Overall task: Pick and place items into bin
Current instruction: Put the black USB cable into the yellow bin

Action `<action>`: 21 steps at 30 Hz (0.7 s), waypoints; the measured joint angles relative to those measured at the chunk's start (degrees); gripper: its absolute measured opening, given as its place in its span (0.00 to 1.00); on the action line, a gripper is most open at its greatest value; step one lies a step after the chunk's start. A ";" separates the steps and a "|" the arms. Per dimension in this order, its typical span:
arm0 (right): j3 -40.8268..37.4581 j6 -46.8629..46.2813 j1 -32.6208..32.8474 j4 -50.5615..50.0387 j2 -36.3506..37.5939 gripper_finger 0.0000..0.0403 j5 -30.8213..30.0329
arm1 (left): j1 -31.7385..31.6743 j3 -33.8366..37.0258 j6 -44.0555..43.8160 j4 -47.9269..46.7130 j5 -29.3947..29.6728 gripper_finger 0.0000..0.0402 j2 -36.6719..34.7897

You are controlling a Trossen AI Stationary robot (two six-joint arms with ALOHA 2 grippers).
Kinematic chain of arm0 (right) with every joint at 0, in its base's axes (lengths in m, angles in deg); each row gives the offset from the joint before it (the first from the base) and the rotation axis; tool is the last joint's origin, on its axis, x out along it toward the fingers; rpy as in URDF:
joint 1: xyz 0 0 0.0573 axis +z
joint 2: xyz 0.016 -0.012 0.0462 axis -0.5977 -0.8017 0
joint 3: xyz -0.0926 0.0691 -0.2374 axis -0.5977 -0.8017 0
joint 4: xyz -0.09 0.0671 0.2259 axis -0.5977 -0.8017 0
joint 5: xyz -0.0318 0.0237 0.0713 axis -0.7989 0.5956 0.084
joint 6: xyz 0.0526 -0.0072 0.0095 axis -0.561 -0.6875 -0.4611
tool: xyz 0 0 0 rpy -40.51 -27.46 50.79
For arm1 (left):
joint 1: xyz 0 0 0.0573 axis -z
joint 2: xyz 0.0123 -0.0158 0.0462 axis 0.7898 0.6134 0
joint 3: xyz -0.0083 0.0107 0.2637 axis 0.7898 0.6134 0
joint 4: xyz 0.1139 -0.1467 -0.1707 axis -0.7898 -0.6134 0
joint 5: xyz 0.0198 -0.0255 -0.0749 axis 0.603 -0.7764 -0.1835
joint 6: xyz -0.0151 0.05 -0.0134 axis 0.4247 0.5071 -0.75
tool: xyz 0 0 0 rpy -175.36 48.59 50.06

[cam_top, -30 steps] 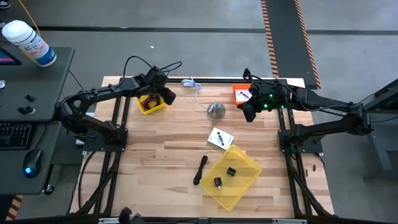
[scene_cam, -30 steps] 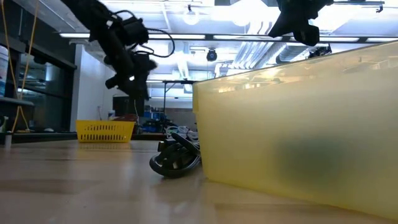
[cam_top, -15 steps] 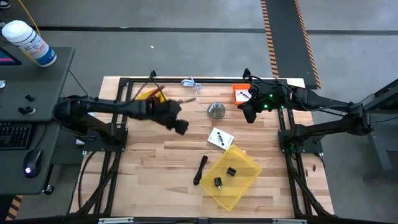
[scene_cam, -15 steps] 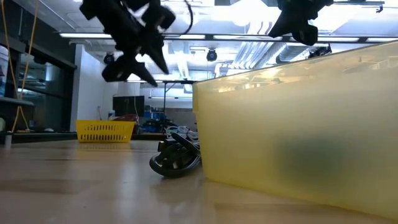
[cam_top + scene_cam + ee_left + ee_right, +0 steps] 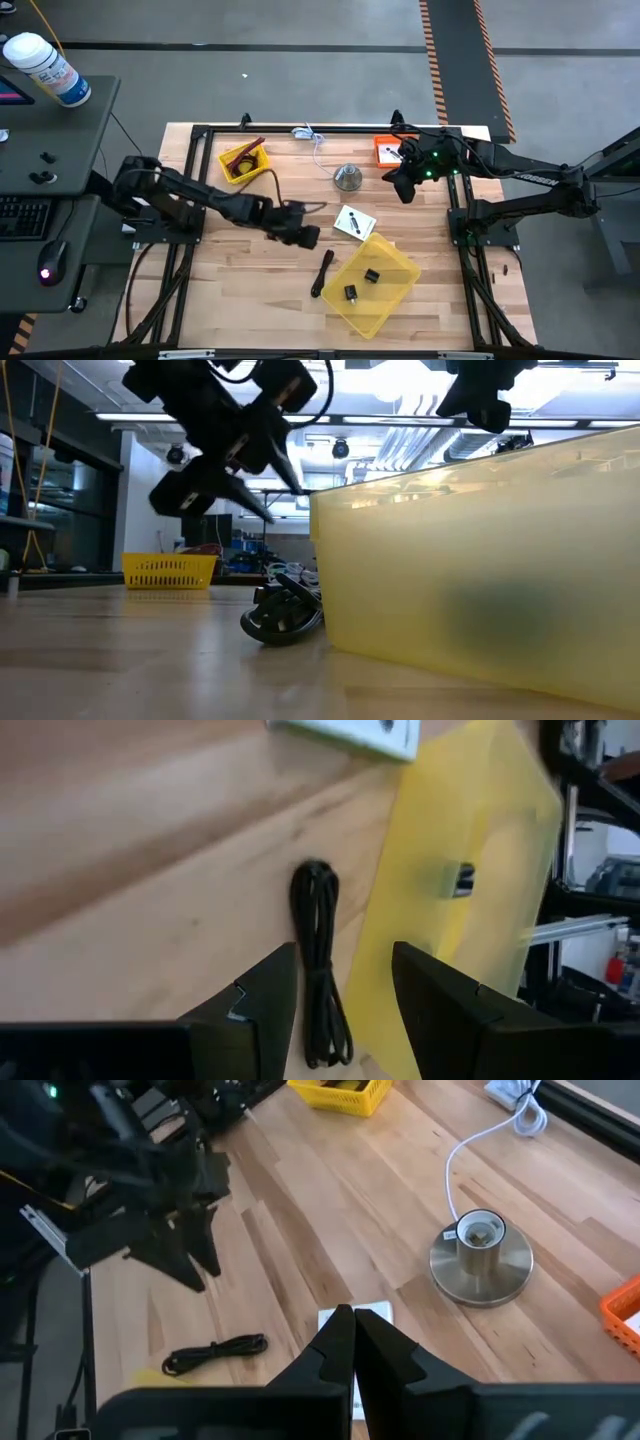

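I had the left gripper out over the middle of the table, fingers parted and holding nothing, hanging above the black cable coil. That coil lay on the wood just beside the yellow bin. Two tiny black cubes sat inside the bin. A white card lay flat on the table near the bin's far corner. The right gripper waited near the orange tray, fingers pressed together, nothing between them. Silver dome stood between the arms.
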 joint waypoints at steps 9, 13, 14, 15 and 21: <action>0.00 1.02 0.01 -1.37 0.00 0.00 2.65 | 2.74 -13.86 1.33 -9.64 0.64 0.38 10.39; 0.02 1.68 0.02 -3.20 0.04 0.00 4.35 | 2.75 -22.05 4.03 -19.08 2.71 0.38 15.52; 0.02 1.96 0.02 -3.44 0.09 0.00 5.32 | 2.75 -23.67 4.52 -20.46 3.03 0.38 16.70; 0.02 2.20 0.00 -3.74 0.15 0.00 6.30 | 2.75 -24.94 4.87 -20.41 3.05 0.38 17.74; 0.02 3.41 0.19 -8.11 0.11 0.00 10.28 | 2.75 -26.08 4.03 -21.60 2.96 0.38 21.19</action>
